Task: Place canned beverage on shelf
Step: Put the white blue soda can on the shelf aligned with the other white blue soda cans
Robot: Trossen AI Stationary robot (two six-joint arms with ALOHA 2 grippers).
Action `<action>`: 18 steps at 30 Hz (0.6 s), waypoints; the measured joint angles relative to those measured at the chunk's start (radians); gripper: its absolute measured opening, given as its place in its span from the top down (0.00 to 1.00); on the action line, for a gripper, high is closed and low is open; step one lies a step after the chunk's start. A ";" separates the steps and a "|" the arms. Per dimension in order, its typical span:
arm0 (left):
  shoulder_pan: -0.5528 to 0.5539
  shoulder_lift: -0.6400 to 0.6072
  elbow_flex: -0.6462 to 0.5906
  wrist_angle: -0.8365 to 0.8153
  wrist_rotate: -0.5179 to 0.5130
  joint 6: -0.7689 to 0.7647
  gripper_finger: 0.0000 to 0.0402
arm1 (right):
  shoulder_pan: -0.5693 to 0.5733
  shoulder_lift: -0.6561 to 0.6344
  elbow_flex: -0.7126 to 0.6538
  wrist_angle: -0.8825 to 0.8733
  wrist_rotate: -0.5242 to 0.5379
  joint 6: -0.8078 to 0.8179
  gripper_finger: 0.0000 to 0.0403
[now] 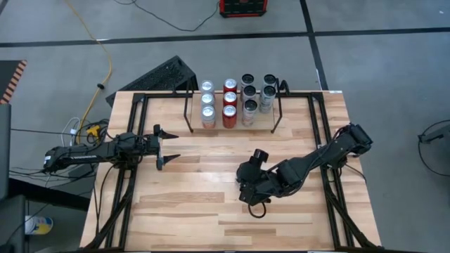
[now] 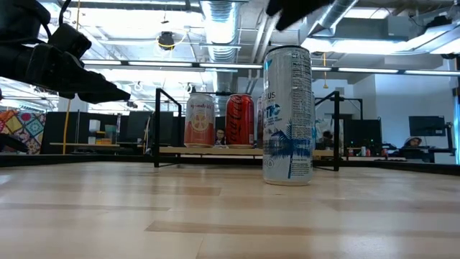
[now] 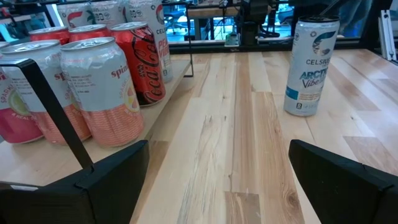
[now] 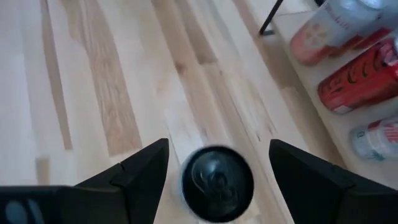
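Directly under my right gripper (image 4: pixel 217 168), spread wide, stood the can (image 4: pixel 217 183): rigid, slick, probably full; I'd clasp mid-body.

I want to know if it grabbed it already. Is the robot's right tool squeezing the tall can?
No. The right tool hangs open above the tall can, its fingers standing apart from the can's top on both sides.

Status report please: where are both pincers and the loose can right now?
Right pincer open, poised above the Celsius can, not gripping. Left pincer open, waiting at table's left. Shelf holds cans; front right spot bare. Nothing in the way.
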 joint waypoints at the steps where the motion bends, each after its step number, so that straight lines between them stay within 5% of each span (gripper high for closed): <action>1: 0.000 0.000 0.000 0.000 0.000 0.000 0.07 | -0.002 0.000 0.016 -0.007 0.009 0.003 0.25; 18: 0.000 0.000 0.000 0.000 0.000 0.000 0.07 | -0.033 0.010 0.097 -0.283 -0.056 0.787 0.25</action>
